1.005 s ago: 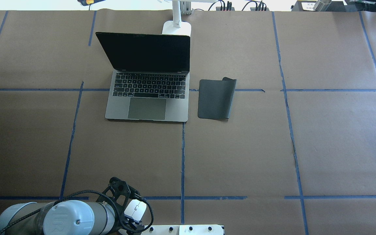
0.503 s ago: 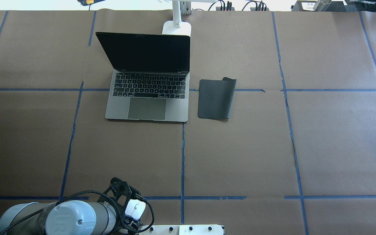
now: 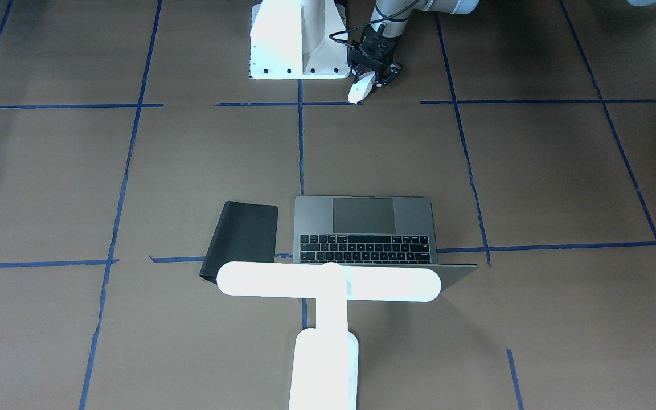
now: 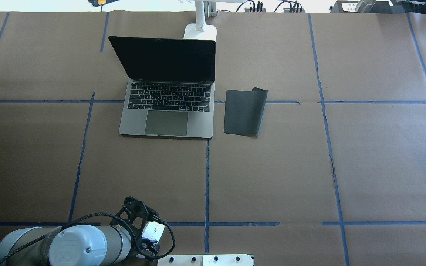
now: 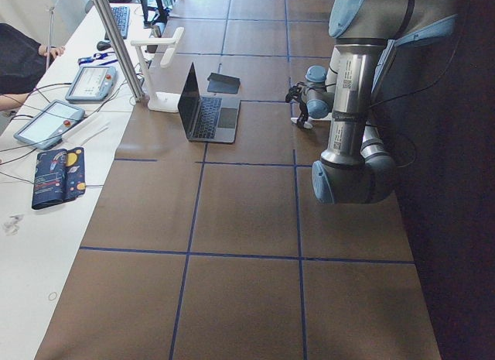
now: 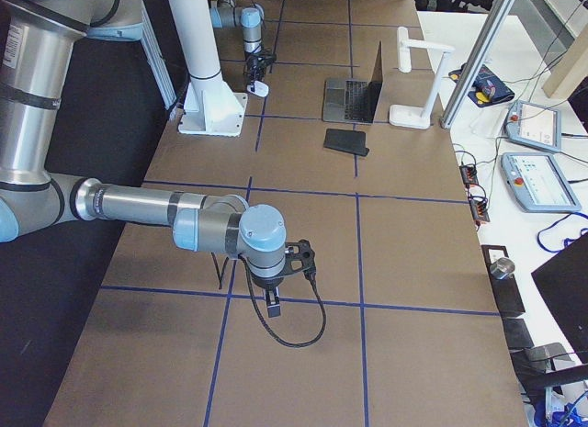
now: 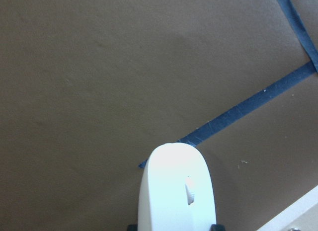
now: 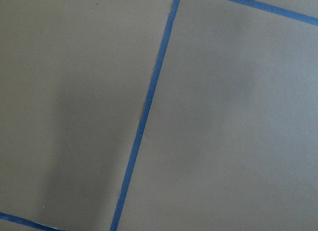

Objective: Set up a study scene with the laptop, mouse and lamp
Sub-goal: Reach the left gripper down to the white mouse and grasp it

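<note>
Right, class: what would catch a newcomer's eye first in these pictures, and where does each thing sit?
The open grey laptop stands out mid-table, with the bright white T-shaped lamp just behind its screen and a black mat lying beside it on the robot's right. At the robot's edge, the left tool grips the small white mouse, close to the white bolted pedestal.

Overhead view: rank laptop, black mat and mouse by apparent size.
1. laptop
2. black mat
3. mouse: partly hidden by the left gripper and nearest the camera, yet still clearly the smallest.
</note>
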`<state>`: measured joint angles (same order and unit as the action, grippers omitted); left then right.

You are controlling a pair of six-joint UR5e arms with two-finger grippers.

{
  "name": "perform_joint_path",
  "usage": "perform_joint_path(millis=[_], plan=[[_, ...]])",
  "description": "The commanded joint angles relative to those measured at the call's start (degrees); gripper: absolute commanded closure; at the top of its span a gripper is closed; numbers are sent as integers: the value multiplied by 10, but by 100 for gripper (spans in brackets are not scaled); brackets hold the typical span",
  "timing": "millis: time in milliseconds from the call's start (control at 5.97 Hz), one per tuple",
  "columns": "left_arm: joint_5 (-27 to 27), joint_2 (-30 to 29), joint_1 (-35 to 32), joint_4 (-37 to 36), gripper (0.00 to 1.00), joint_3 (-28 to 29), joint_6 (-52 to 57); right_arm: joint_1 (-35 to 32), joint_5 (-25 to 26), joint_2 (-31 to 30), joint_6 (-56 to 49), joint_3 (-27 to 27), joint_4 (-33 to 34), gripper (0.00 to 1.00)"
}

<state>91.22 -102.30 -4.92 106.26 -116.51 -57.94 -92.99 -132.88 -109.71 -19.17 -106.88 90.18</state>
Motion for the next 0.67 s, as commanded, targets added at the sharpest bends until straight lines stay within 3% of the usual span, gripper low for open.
perform_joint_path(millis=[0,168,503], plan=[[2,-2,-11,0,80,-16,-2,0,0,1,0,0,0,0],[2,-5,-20,0,96,-16,-14,0,-1,2,1,-1,1,0],[5,-8,-46,0,100,-30,-28,0,-4,4,2,-1,1,0]])
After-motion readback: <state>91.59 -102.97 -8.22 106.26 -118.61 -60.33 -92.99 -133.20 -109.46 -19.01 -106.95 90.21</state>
